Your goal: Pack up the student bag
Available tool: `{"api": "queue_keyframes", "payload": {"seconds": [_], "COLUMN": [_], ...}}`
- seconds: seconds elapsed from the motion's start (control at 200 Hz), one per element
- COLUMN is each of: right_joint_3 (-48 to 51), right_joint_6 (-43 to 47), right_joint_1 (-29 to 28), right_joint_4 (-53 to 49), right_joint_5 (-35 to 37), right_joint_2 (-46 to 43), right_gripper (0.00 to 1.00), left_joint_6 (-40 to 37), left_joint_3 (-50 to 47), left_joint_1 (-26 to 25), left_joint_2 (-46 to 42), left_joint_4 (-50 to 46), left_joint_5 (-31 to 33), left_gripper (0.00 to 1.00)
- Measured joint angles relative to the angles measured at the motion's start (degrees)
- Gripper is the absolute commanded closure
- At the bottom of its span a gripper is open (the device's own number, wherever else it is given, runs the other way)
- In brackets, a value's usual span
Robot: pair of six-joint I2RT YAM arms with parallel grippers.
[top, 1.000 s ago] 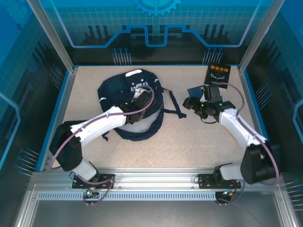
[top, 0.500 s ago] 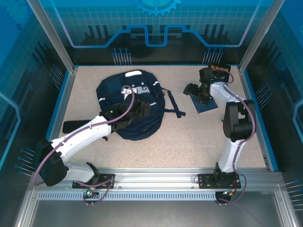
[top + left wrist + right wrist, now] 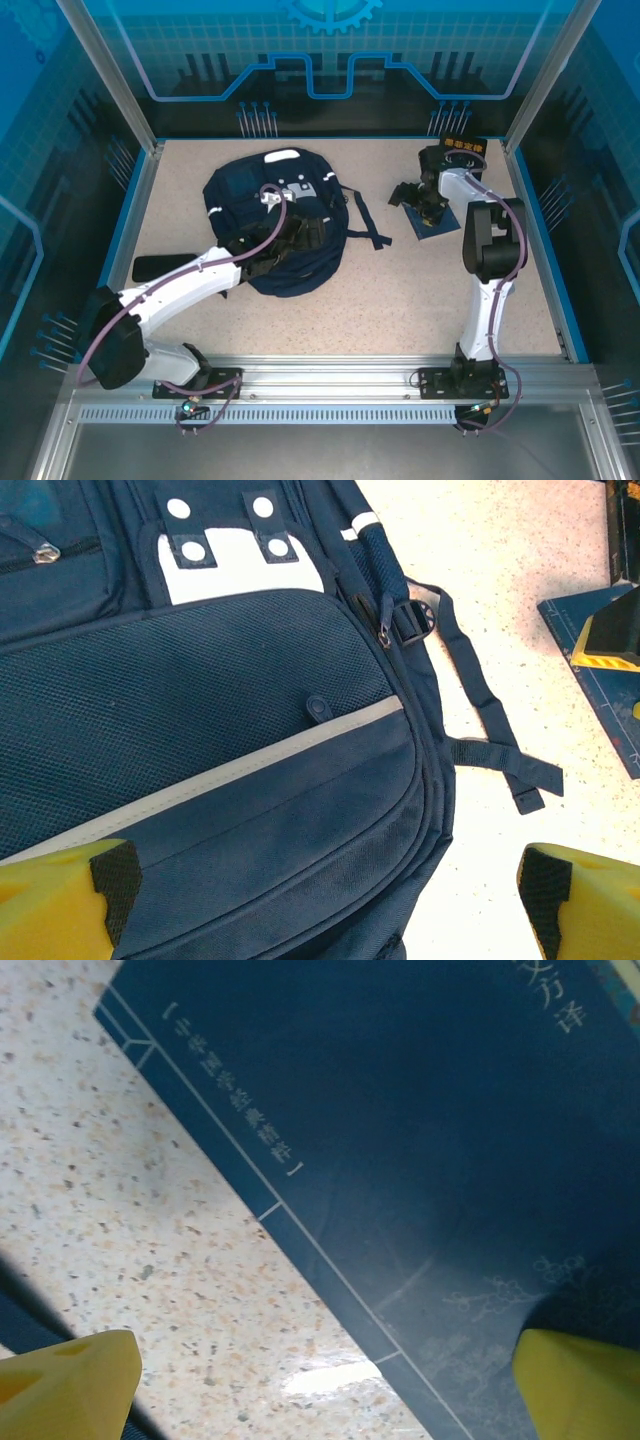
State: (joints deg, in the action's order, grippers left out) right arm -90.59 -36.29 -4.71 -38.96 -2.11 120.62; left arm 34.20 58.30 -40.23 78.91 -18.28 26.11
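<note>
My left gripper stands open over the student bag, my right gripper open over the blue book near the table's right edge.

Overhead, close left wrist: student bag

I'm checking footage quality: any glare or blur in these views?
Right wrist view: a glare patch on the table beside the blue book, yellow fingertips soft. Left wrist view: student bag mesh sharp. Top view: evenly lit.
</note>
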Motion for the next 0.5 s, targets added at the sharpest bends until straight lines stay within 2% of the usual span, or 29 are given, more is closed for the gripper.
{"api": "queue_keyframes", "payload": {"seconds": [0.13,0.31,0.435,0.5], "right_joint_3": [3.89,17.70,28.22,32.74], "right_joint_6": [-0.13,-4.11,-11.13,-15.45], "right_joint_1": [-0.13,-1.49,-5.40,-9.66], "right_joint_4": [2.54,7.10,10.58,12.09], "right_joint_5": [0.24,-1.16,-2.91,-3.08], "right_joint_2": [-2.21,-11.56,-19.43,-22.97], "right_gripper": [0.04,0.08,0.08,0.08], "left_joint_6": [0.00,-0.02,-0.04,-0.07], "left_joint_3": [0.04,0.04,0.83,1.77], "left_joint_1": [0.00,0.00,0.00,0.00], "left_joint_2": [1.40,1.68,2.32,2.93], "left_joint_4": [0.00,0.11,-0.74,-1.14], "left_joint_5": [-0.13,-0.11,-0.07,-0.07], "left_gripper": [0.01,0.01,0.01,0.01]}}
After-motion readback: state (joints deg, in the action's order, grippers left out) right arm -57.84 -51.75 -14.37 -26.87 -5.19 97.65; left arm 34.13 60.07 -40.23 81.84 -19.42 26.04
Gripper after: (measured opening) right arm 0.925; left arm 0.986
